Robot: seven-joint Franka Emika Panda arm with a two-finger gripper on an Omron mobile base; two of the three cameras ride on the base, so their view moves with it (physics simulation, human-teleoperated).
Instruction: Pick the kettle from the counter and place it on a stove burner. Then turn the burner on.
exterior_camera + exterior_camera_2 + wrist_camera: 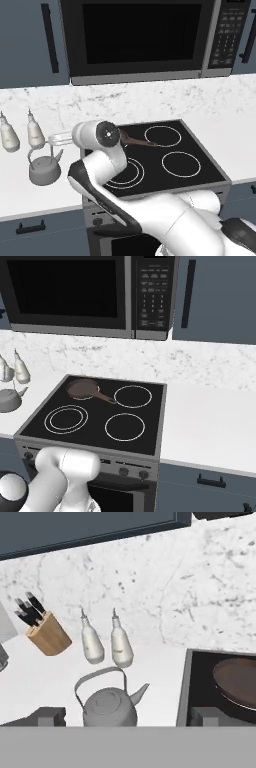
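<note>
Between the wide-open, empty jaws (122, 716) sits the kettle (109, 706), upright on the tabletop (40, 682); two bottles (121, 643) stand beyond it, a pan (239, 683) to the right.

Glossy white rounded arm segments, dark joints, round black wrist cap

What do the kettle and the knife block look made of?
Kettle: likely metal, a dull brushed-looking grey with soft highlights on the lid and a thin wire handle. Knife block: looks like wood, matte light tan, with dark-handled knives in it. Rendered scene, so both are guesses.
</note>
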